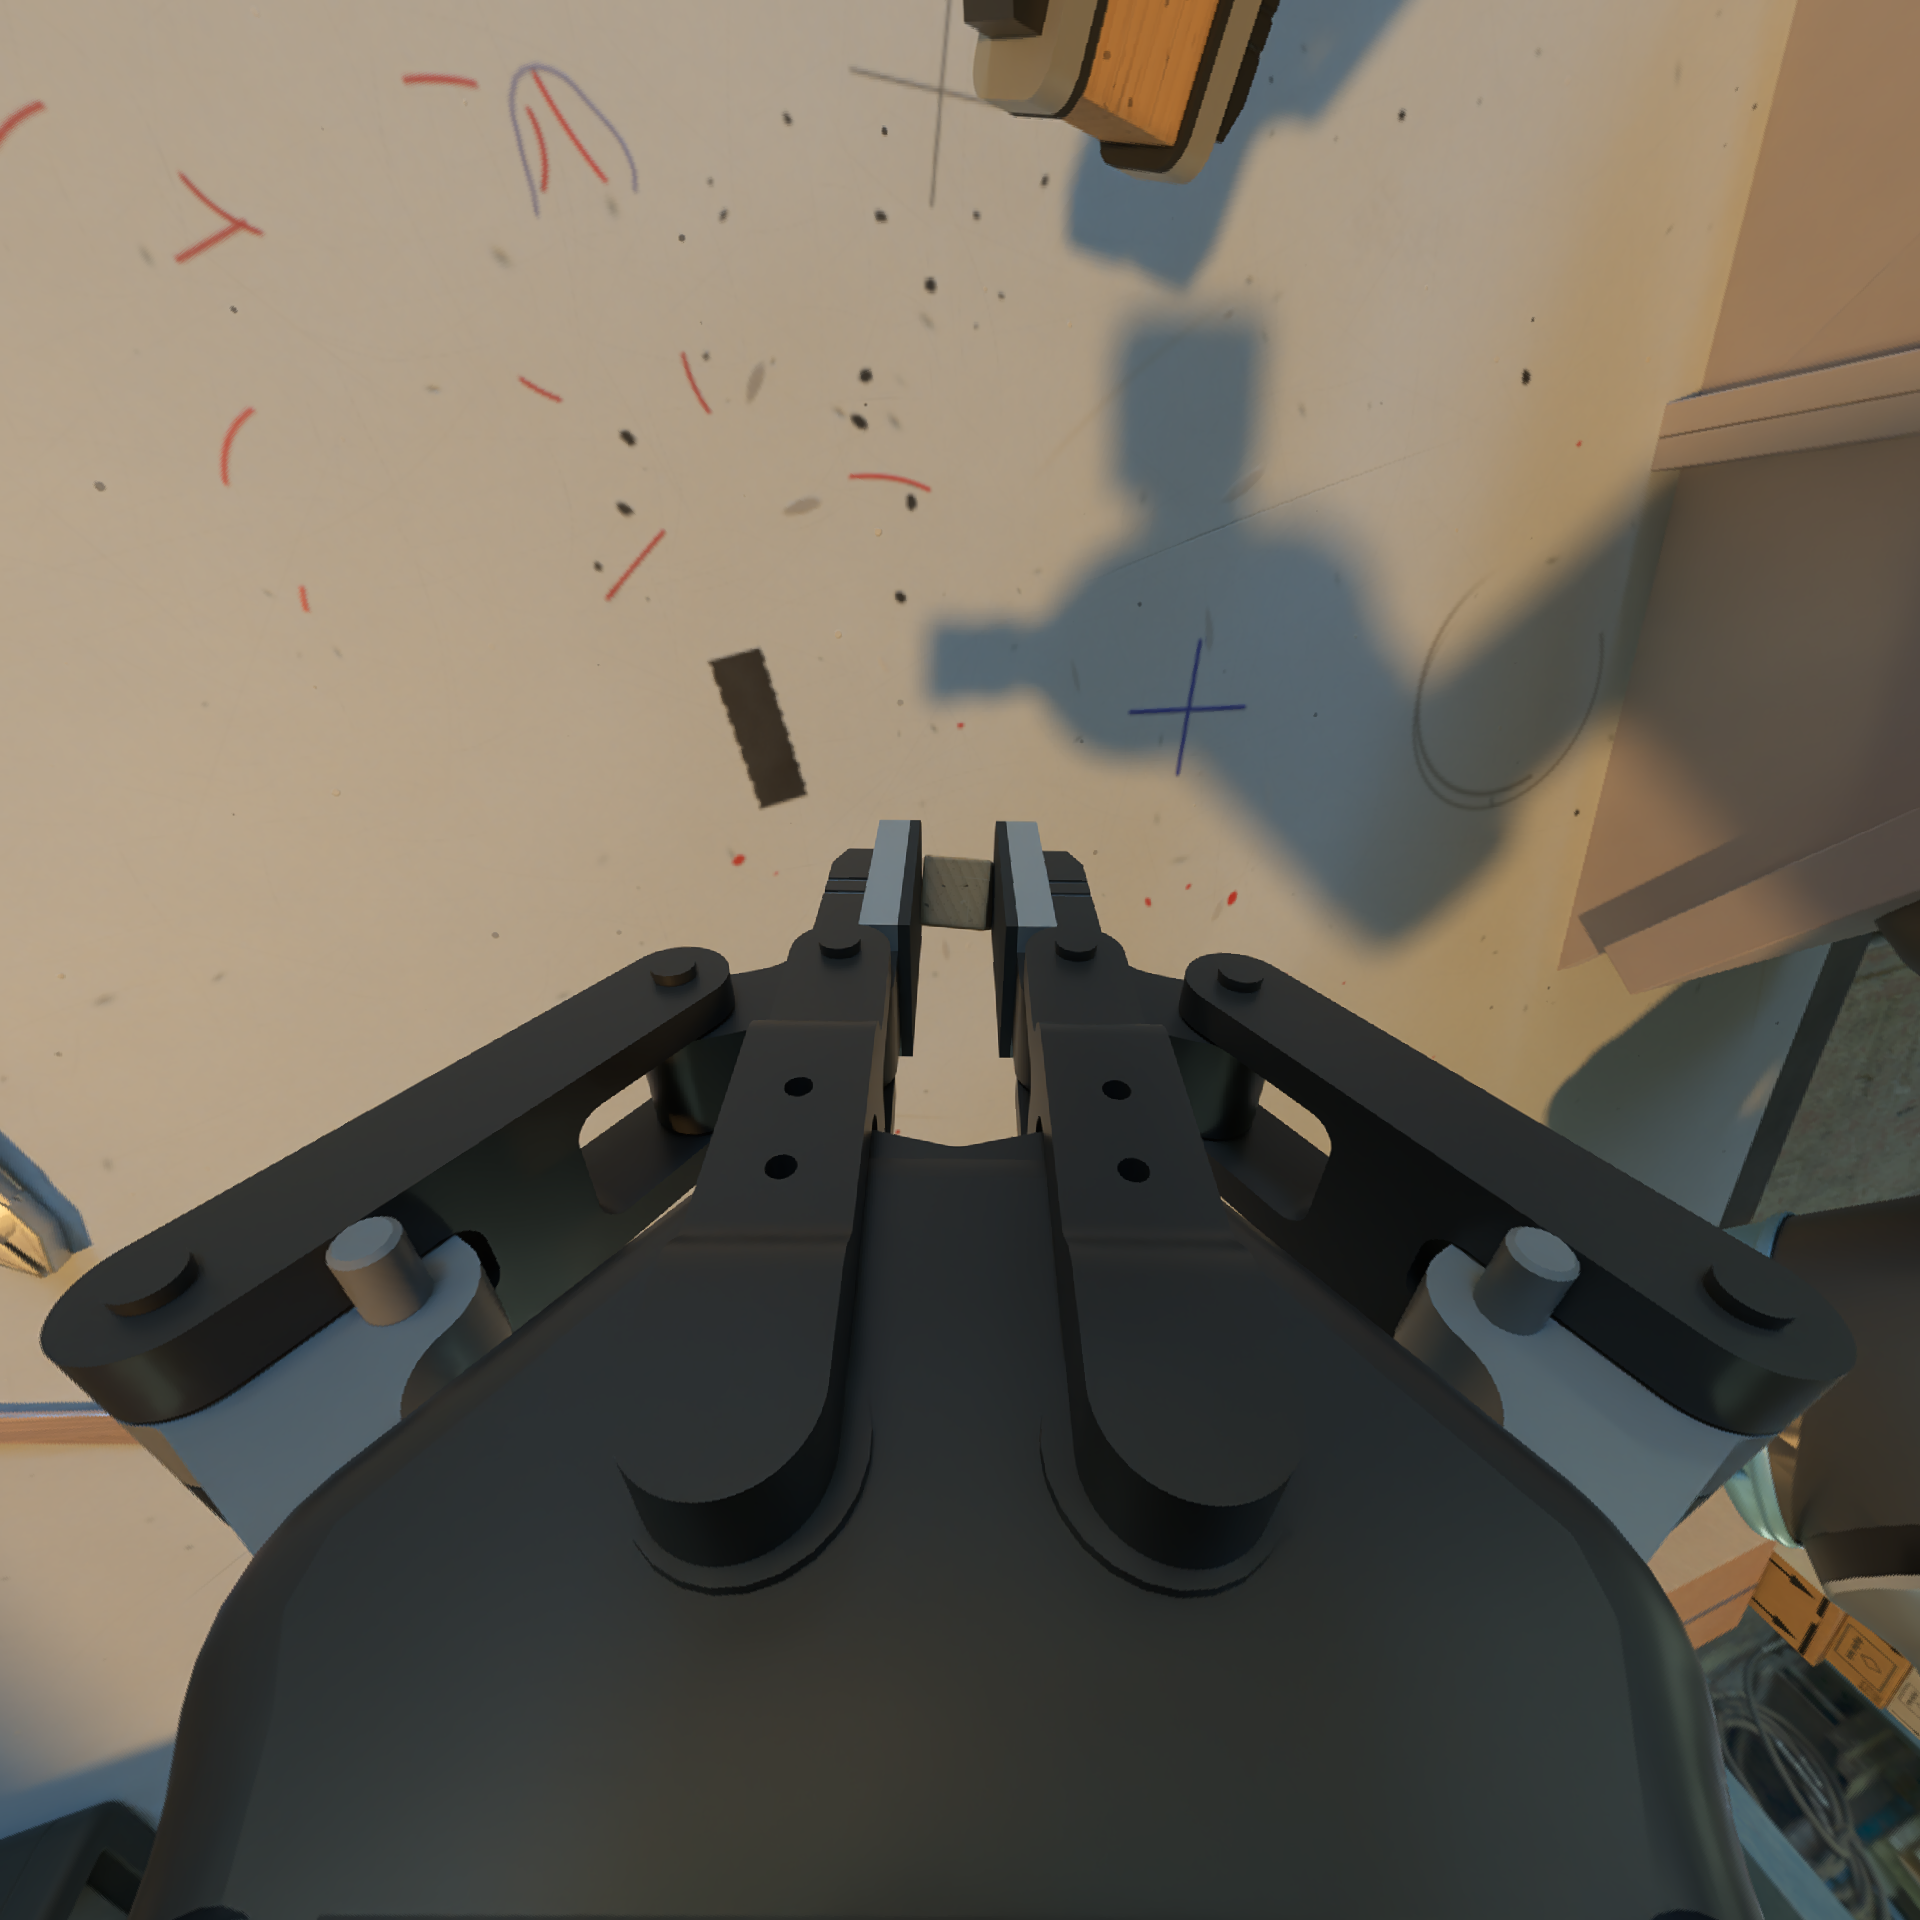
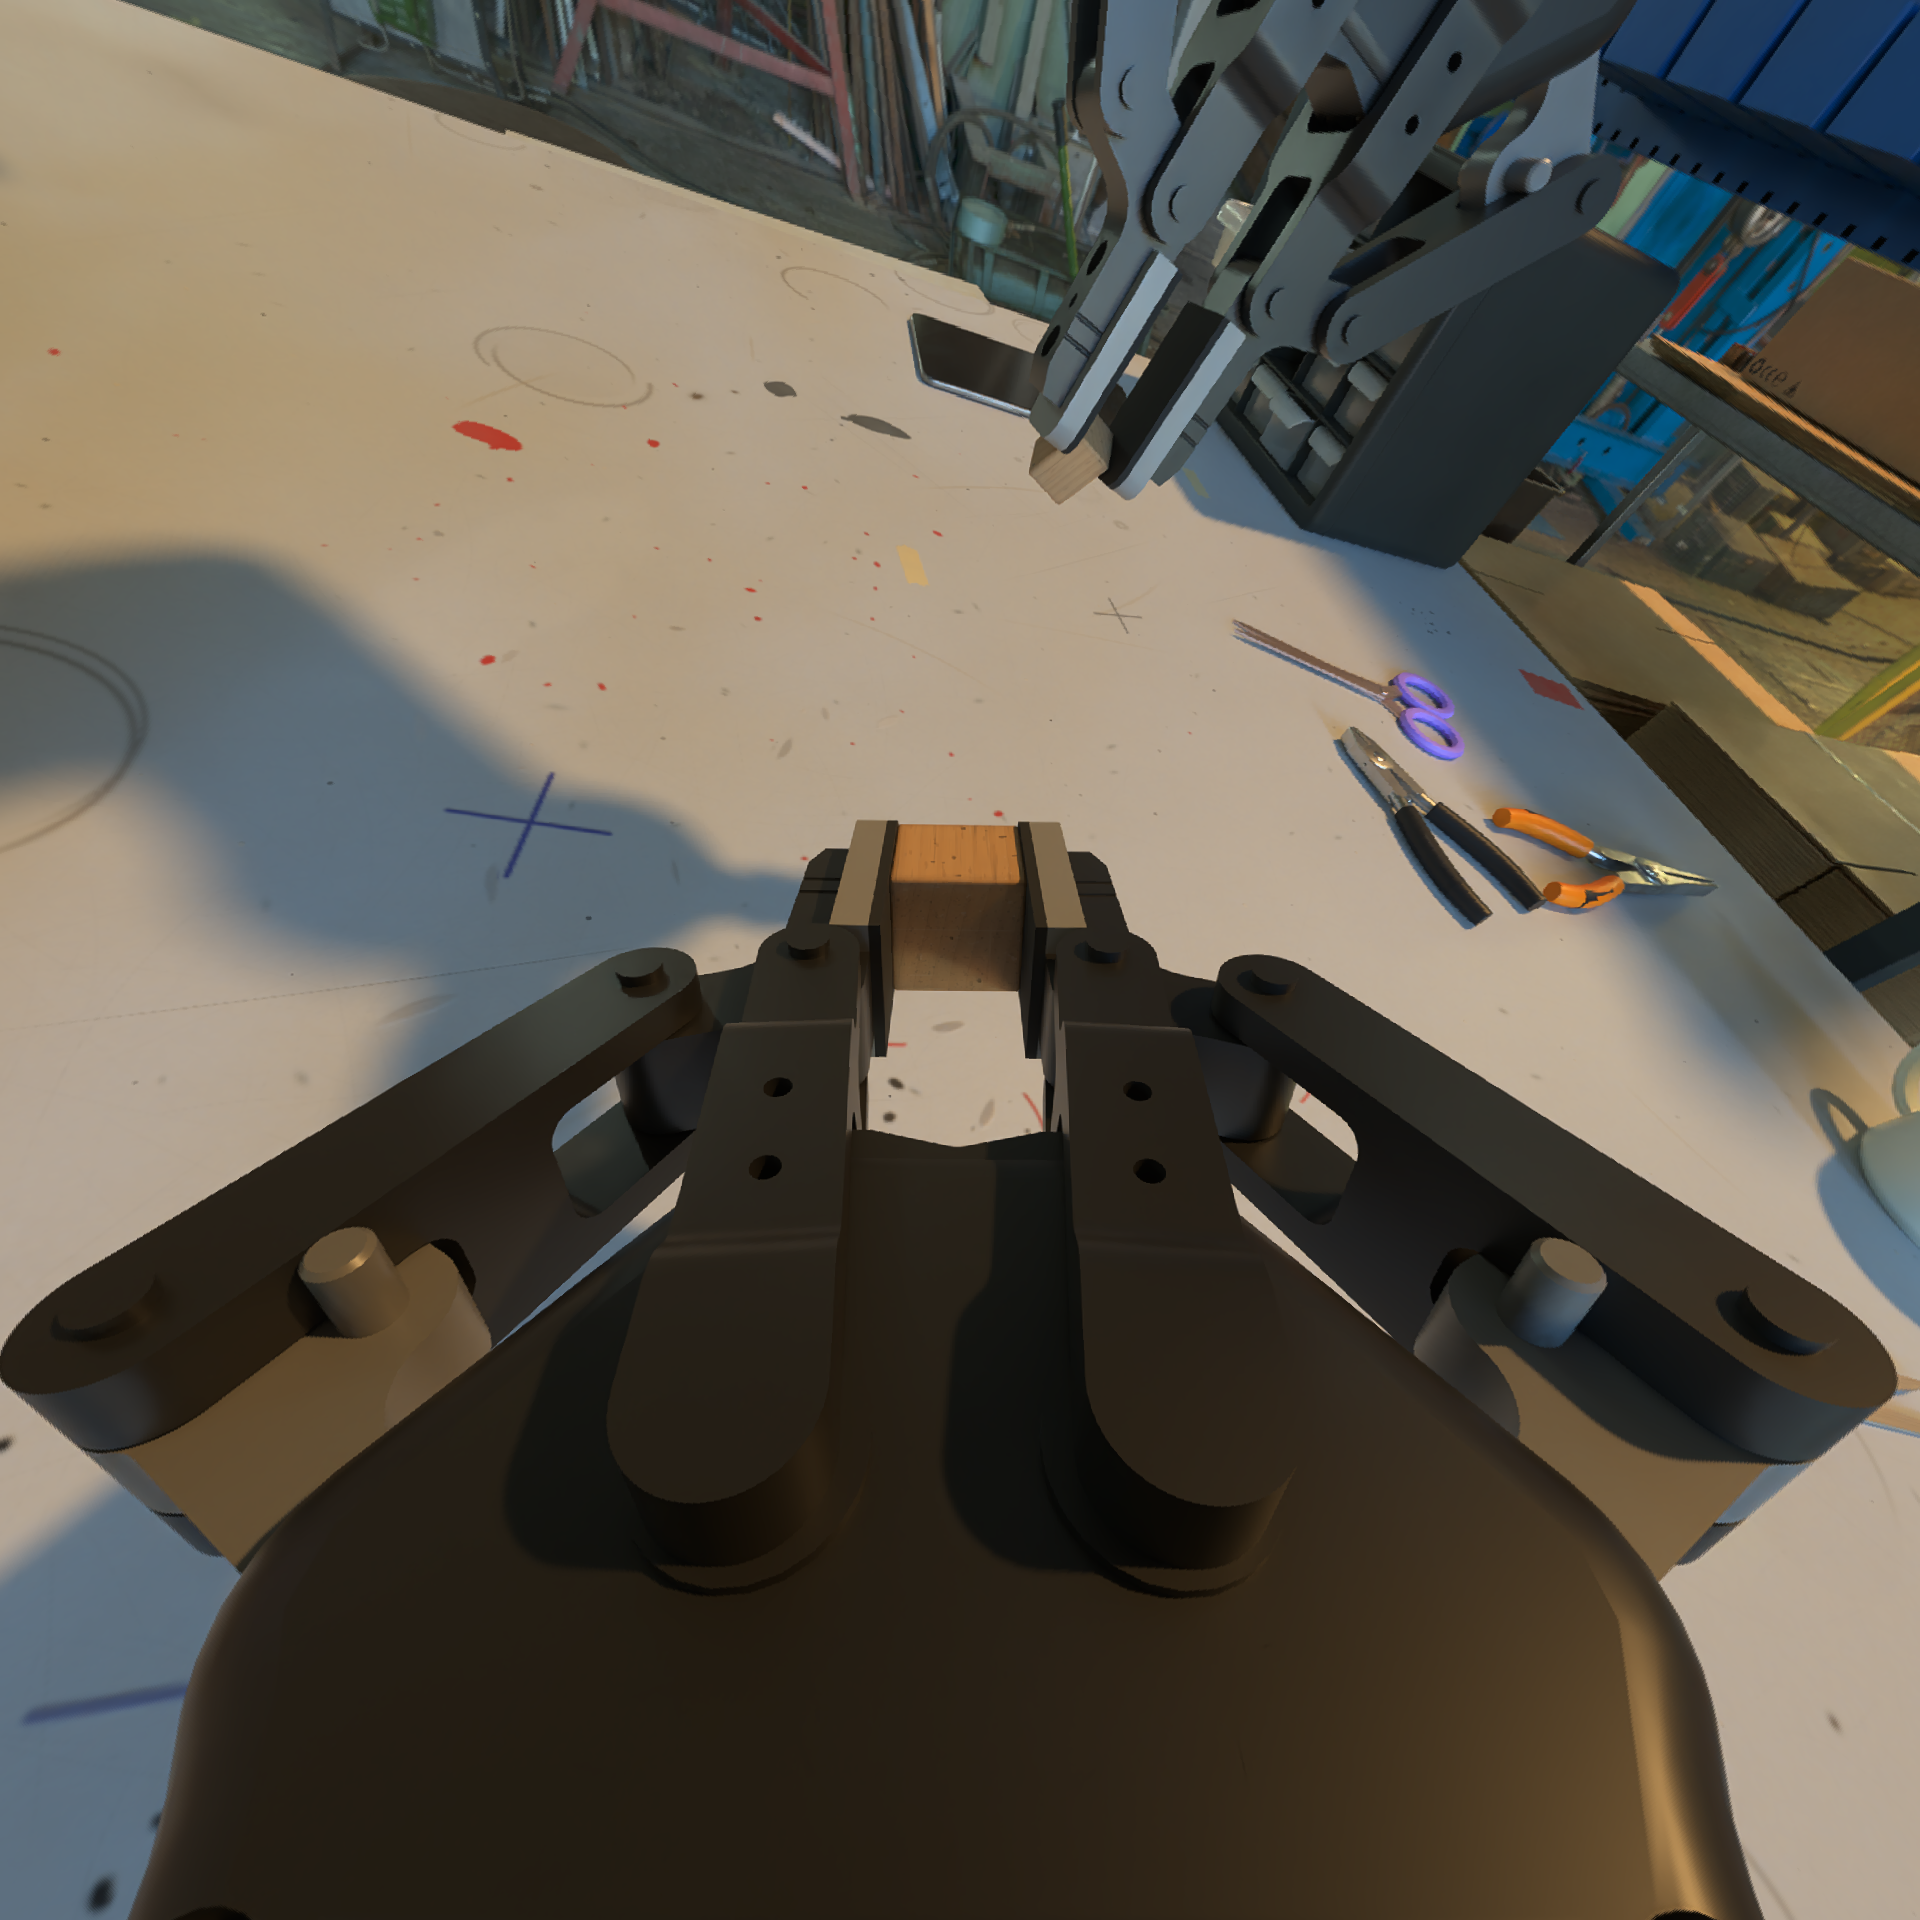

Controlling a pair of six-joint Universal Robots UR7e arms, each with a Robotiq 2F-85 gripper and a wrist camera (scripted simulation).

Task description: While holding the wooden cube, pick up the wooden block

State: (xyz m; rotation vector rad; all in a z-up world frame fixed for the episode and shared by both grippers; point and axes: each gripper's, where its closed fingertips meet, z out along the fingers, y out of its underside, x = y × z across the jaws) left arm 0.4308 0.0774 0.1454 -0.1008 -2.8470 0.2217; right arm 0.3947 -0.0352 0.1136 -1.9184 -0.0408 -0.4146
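Aloft above the table [image 2: 312,260], the right gripper [image 2: 957,873] clamps the wooden block [image 2: 956,904]. Beyond it, the left gripper [image 1: 957,883] pinches the small wooden cube [image 1: 956,891]; both loads appear clear of the surface.

Workshop (pliers [image 2: 1439,826], paint-spattered bench [image 2: 312,260])

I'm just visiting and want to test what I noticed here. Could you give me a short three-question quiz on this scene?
1. True or false: both grippers are holding wood.
2. Which tool lies nearest the purple-handled scissors: A) black-handled pliers, B) a hammer, C) a saw?
3. What is the colour of the cross drawn on the table?

Key:
1. True: the left gripper grips the small wooden cube, and the right gripper grips the larger wooden block.
2. A.
3. Blue.
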